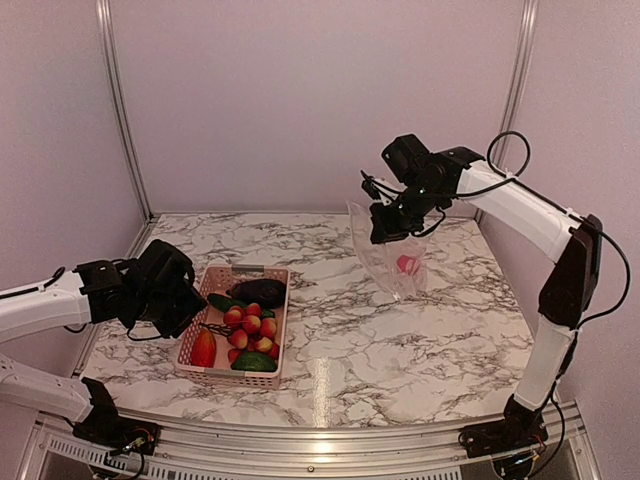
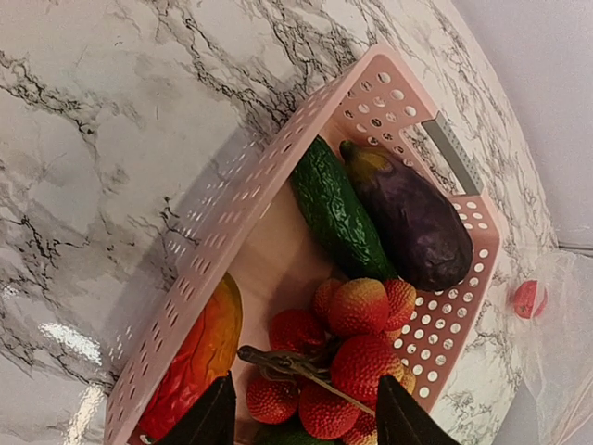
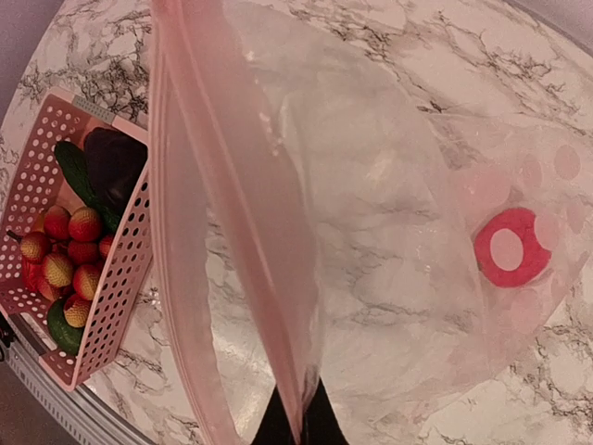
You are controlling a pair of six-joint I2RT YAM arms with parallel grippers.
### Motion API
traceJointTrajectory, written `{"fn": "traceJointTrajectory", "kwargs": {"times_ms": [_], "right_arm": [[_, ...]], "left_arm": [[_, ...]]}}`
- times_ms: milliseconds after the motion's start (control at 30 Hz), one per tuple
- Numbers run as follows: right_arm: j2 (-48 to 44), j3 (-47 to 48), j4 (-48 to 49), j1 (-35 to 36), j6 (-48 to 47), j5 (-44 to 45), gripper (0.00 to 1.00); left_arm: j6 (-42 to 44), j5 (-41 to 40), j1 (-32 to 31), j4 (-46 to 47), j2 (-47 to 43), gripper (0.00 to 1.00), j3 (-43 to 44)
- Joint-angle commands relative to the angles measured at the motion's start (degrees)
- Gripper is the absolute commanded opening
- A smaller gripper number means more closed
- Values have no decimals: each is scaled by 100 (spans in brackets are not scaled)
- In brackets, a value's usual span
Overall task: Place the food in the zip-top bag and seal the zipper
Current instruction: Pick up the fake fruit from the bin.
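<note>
Left tool (image 2: 301, 419): jaws partway apart, over the red fruit cluster (image 2: 357, 357) in the pink basket (image 2: 232, 213).
Right tool (image 3: 296, 422): clamped on the zipper (image 3: 232, 213), holding up the zip-top bag (image 3: 389, 232), right of the basket.
Food: eggplant (image 2: 417, 222) and cucumber (image 2: 338, 213) in basket; none inside bag.

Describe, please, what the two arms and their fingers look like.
The left arm and right arm are white tubular links with black joints and black wrist housings. Thin black cables loop along them. The left fingers and right fingers are black, tapering wedges. No markings are legible.
</note>
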Motion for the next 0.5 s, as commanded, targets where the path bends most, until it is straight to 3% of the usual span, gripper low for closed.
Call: {"fn": "traceJointTrajectory", "kwargs": {"times_ms": [0,267,467], "right_arm": [[-248,-68,132,58,-56,42,0],[-475,-307,197,56,6,123,0],[-638,-506,228,58,66,179,0]], "left_arm": [[-369,-158,-19,151,371,51,32],[-790,-219,-141,-108,580,50,81],[-861,-270,-152,250,625,47,-178]]}}
